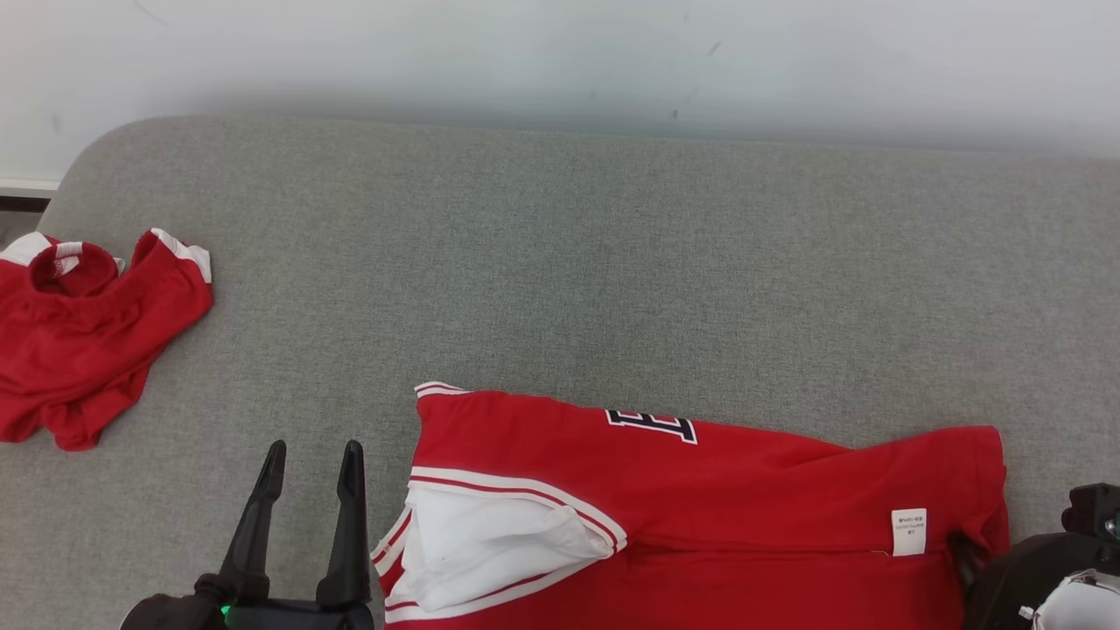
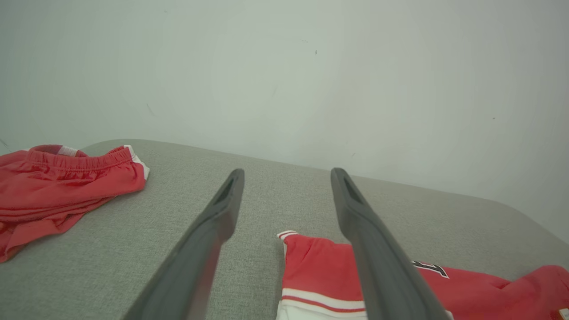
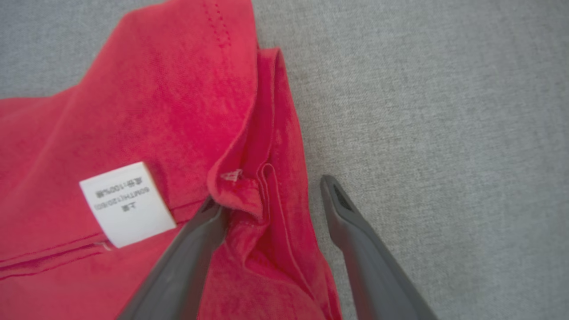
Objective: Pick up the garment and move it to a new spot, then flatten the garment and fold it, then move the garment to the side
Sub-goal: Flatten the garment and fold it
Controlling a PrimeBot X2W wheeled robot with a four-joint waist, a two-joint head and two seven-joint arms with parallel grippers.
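Garment (image 1: 700,490), a red jersey, is lying along the near edge of the grey cushion (image 1: 612,262), long axis running left to right in front of me. My right gripper (image 3: 271,193) is wide open with the hem corner bunched between its fingers, nothing pinched. The left gripper (image 1: 314,448), also spread and empty, hovers just off the armhole end. Right one's closer, I'd say.

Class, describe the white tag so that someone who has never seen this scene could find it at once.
On the grey cushion, look at the red jersey along the near edge, not the red shorts at the far left. Near its right end sits the tag, a small white rectangle with tiny print, unlike the large white panel at the jersey's left end.
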